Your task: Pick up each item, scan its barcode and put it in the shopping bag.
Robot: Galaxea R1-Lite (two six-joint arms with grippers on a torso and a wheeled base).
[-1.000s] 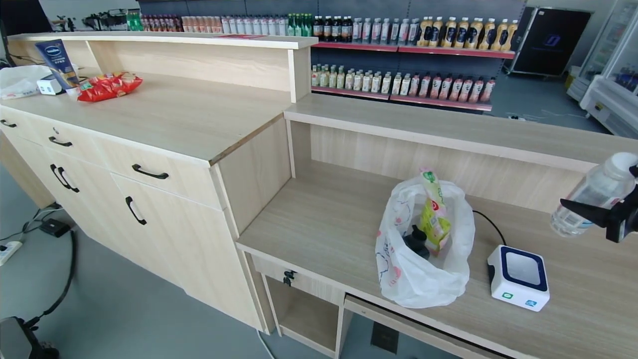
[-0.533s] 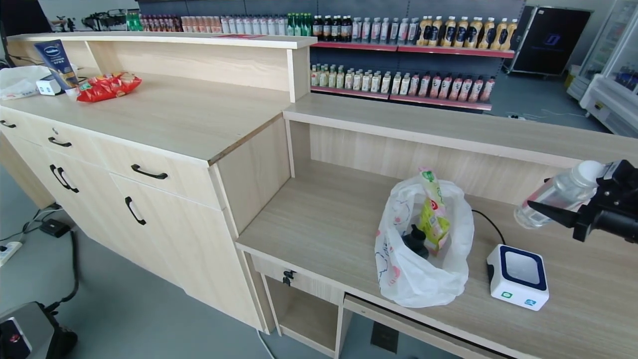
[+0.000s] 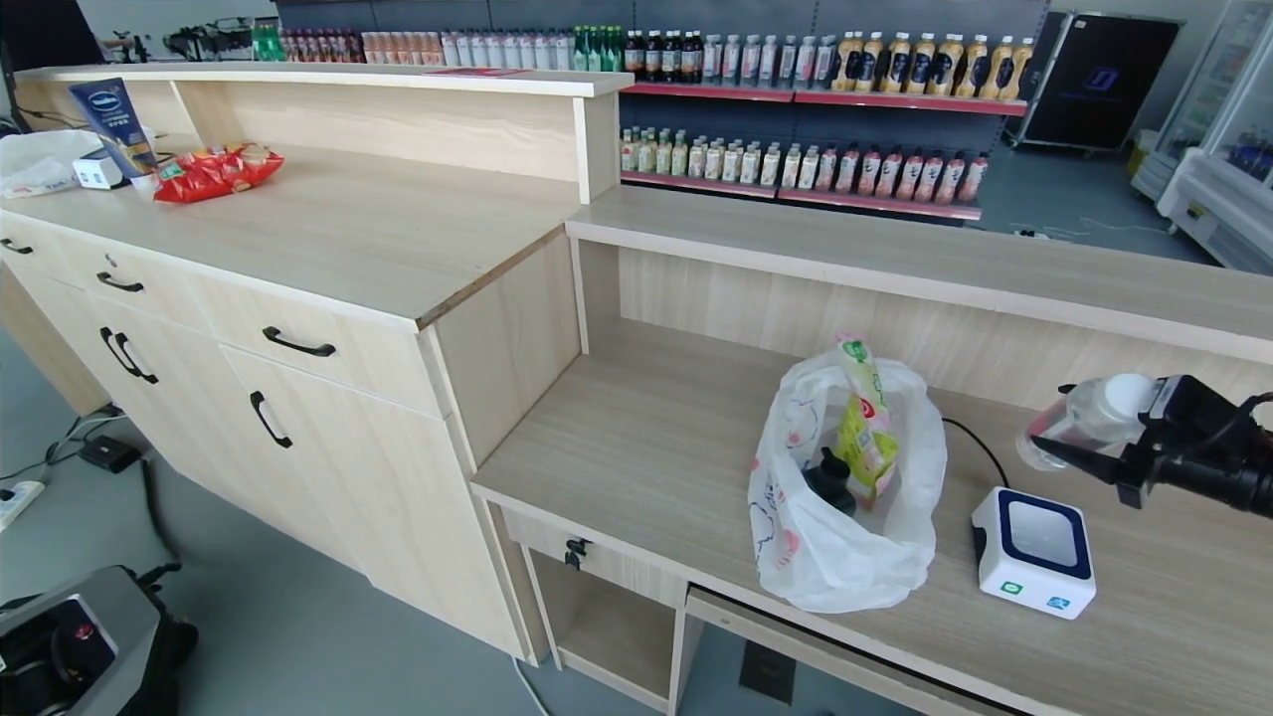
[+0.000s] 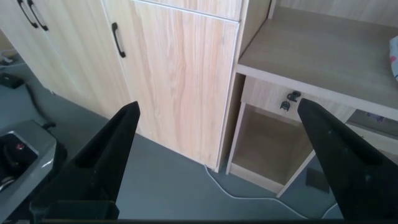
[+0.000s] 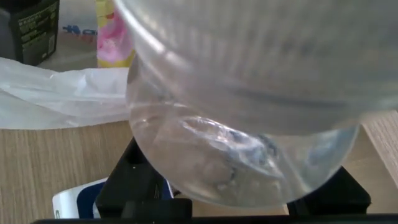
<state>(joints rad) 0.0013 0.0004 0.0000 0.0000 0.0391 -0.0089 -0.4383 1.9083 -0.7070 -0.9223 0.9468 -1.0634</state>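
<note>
The left gripper (image 4: 217, 106) hangs spread wide beside the cabinet doors, grasping nothing. On the pale wooden counter (image 3: 646, 438) a white square barcode scanner (image 3: 1034, 553) sits just beside a white plastic shopping bag (image 3: 845, 567) containing a green-yellow packet (image 3: 865, 428). Just beyond the scanner and above it, the right gripper (image 3: 1084, 438) grasps a clear plastic bottle (image 3: 1089, 416), tipped sideways.

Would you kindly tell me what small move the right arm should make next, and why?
Probably lower the clear plastic bottle, held in the right gripper, toward the dark window of the white box scanner: the bottle hangs tilted, above and behind the scanner, not over its window.
</note>
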